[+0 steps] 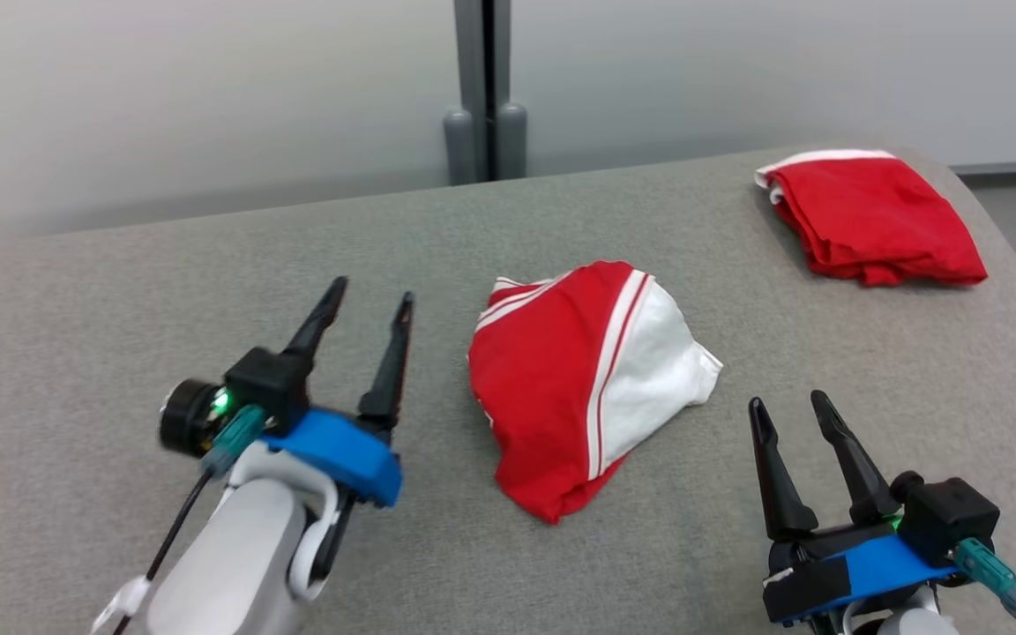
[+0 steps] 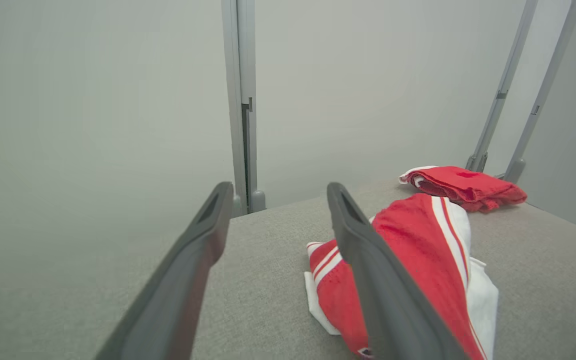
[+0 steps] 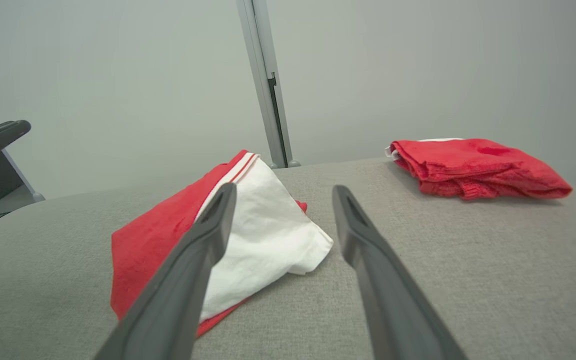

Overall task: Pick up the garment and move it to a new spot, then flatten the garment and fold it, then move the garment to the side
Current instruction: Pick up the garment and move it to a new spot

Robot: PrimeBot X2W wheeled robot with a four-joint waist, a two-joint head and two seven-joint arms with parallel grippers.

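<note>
Red-and-white garment (image 1: 592, 379): crumpled heap lying between both grippers on the grey fabric surface (image 1: 120, 291) | left gripper (image 1: 373, 291): fingers spread, holding nothing, garment just to its right, not touching | right gripper (image 1: 787, 401): fingers spread, empty, garment near, ahead-left | second red folded garment (image 1: 878, 216): well ahead of right gripper
</note>
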